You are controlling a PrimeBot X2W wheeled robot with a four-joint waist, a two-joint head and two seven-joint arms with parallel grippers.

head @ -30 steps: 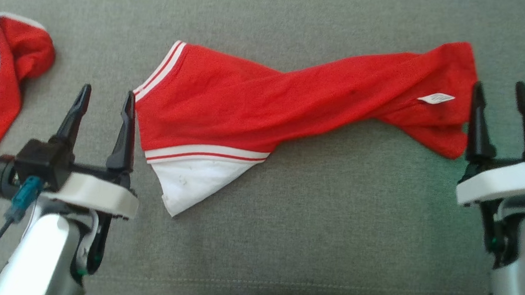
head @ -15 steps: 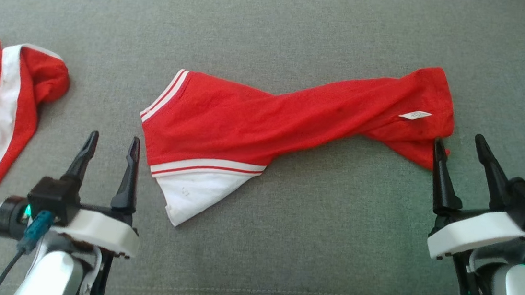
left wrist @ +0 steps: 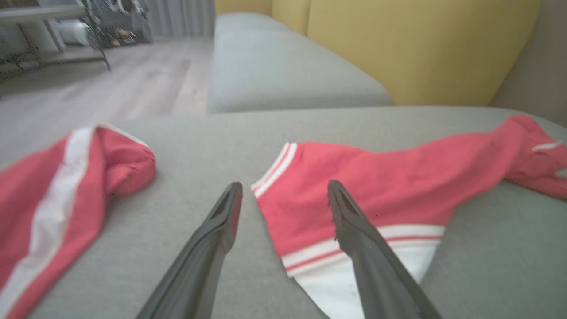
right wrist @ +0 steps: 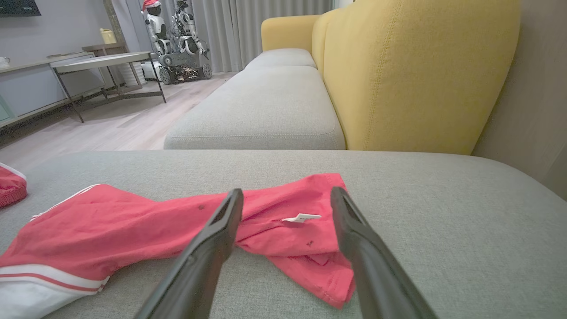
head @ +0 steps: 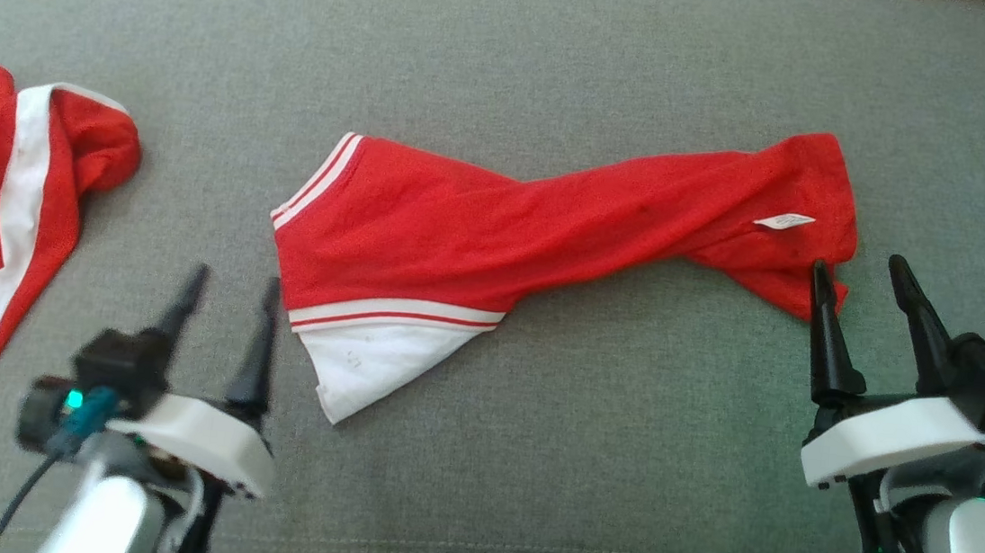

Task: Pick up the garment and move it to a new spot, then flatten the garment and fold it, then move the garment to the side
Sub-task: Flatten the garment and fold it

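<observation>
Garment [head: 496,241] lies crosswise on the cushion [head: 569,49], twisted mid-length; left gripper [head: 238,275] beside its striped hem, right gripper [head: 857,262] apparently touching the opposite end, both spread wide, empty.

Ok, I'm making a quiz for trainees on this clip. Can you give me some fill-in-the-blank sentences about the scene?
The twisted garment in the middle is red with ____ trim.
The left gripper and the right gripper both stand ____, holding nothing.
The garment's small tag lies at the end near the ____ gripper.
Missing words: white; open; right.
</observation>
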